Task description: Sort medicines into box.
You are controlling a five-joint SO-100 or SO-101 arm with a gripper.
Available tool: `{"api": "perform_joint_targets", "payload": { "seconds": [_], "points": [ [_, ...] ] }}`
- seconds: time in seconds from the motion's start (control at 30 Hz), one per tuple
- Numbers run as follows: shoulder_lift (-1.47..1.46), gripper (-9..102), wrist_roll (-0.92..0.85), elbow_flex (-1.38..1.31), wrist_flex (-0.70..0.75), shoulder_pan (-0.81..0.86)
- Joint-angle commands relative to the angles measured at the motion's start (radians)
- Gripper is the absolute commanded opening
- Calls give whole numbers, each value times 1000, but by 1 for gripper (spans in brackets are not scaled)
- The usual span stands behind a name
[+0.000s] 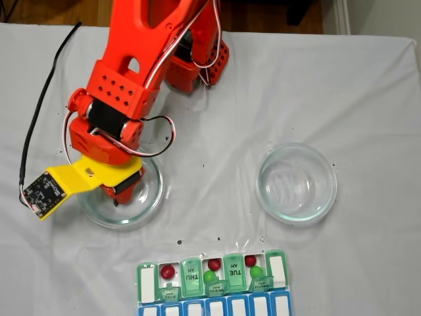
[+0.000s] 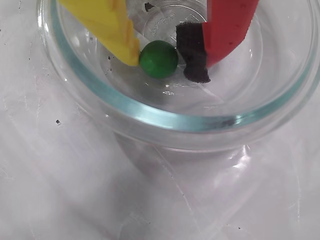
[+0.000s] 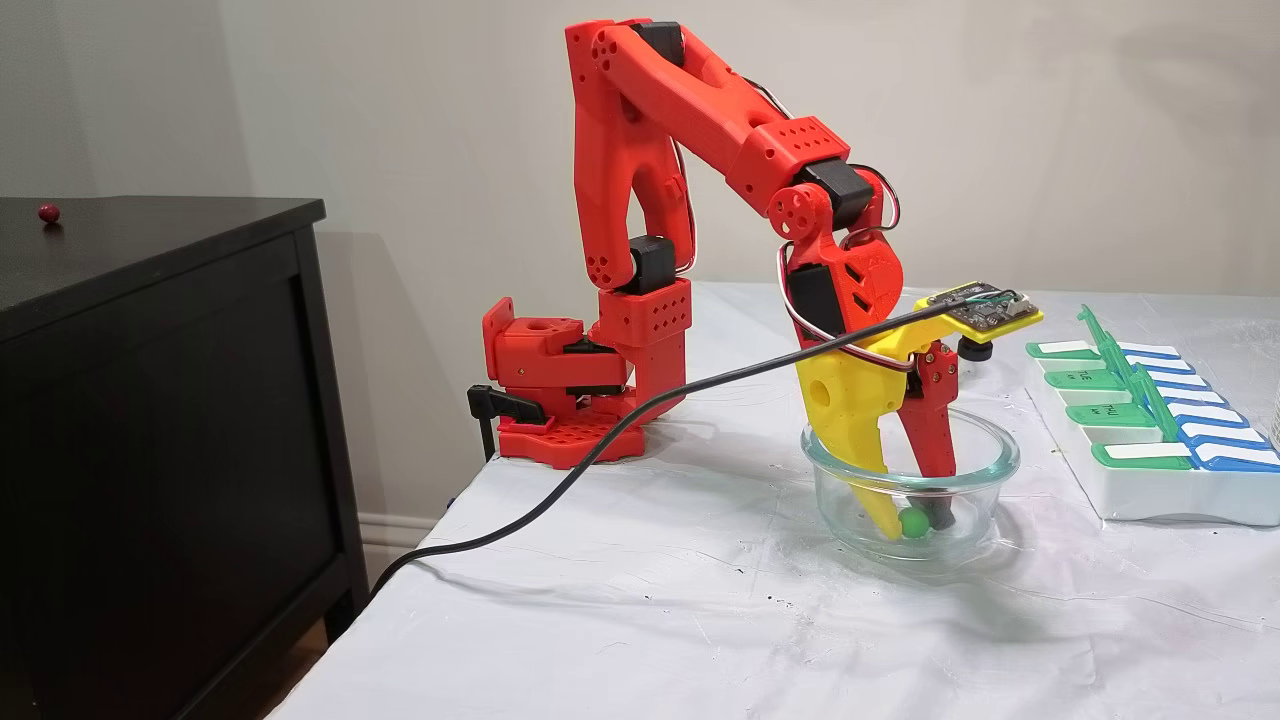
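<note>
Green pill in wrist view: sits on glass dish floor, between gripper fingers, touching yellow tip on left, small gap to black pad on right. Jaws parted, not yet clamped.

Side fixed view: pill low between tips. You close straight on it.

Top fixed view: pill box lies near-right of dish.

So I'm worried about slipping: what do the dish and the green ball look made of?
The dish looks like clear glass: see-through wall, greenish rim, bright reflections. The green ball between the pincer tips looks smooth, glossy and hard, perhaps plastic or a coated pill.
</note>
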Motion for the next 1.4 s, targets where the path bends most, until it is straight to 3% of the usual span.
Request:
{"api": "perform_joint_targets", "payload": {
  "seconds": [0.0, 0.1, 0.43, 0.9, 1.2, 1.37],
  "points": [
    [14, 11, 2, -23, -6, -15],
    [11, 0, 3, -25, -8, -18],
    [61, 0, 66, -20, -2, -20],
    [572, 0, 357, -23, 115, -106],
    [383, 0, 687, -184, 140, -265],
    [307, 0, 821, -216, 51, -337]
  ]
}}
